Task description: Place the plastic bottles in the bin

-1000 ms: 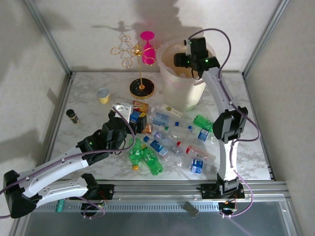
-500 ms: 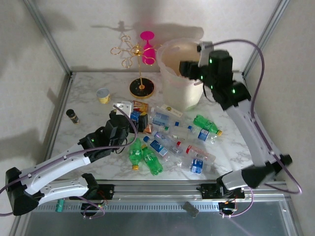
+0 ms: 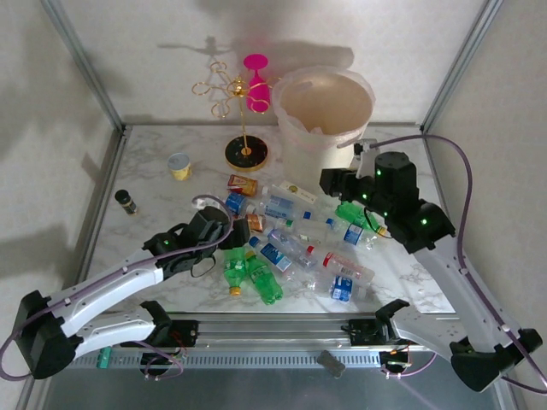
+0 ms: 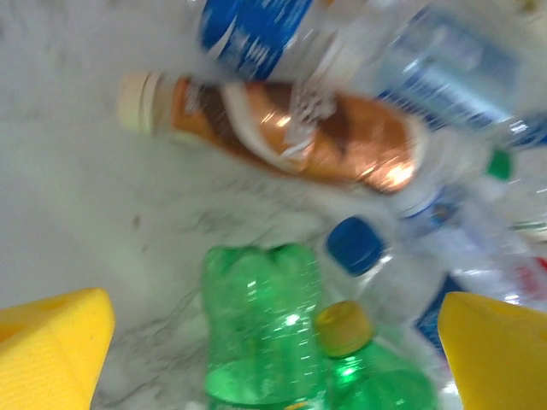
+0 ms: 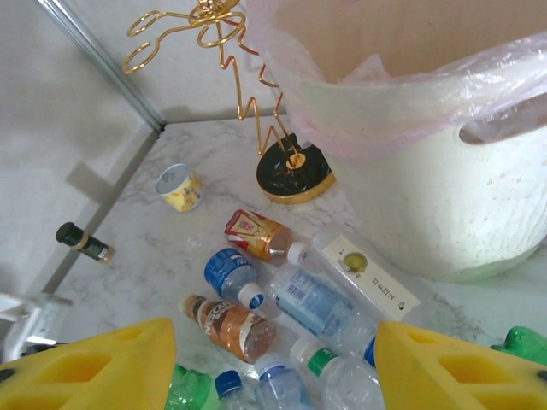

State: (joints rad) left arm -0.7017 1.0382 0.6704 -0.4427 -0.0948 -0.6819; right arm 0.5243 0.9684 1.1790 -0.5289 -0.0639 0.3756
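Note:
Several plastic bottles (image 3: 295,239) lie in a heap mid-table: clear ones with blue, red or brown labels, and two green ones (image 3: 255,275) at the near side. The bin (image 3: 299,141), a pale cream bucket with a thin liner, stands at the back right. My left gripper (image 3: 232,232) hovers open low over a green bottle (image 4: 256,333), near a brown-labelled bottle (image 4: 291,137), and holds nothing. My right gripper (image 3: 332,183) hangs open and empty in front of the bin (image 5: 444,196), above the bottles (image 5: 316,303) and beside another green bottle (image 3: 355,213).
A gold wire stand (image 3: 244,128) with a pink glass is left of the bin. A short yellow cup (image 3: 179,165) and a tiny dark vial (image 3: 126,201) sit at the left. Metal frame posts and walls close in the table's sides.
My right arm has swung from over the bin's mouth nearer, in front of the bin. My left gripper has come down, toward the green bottles.

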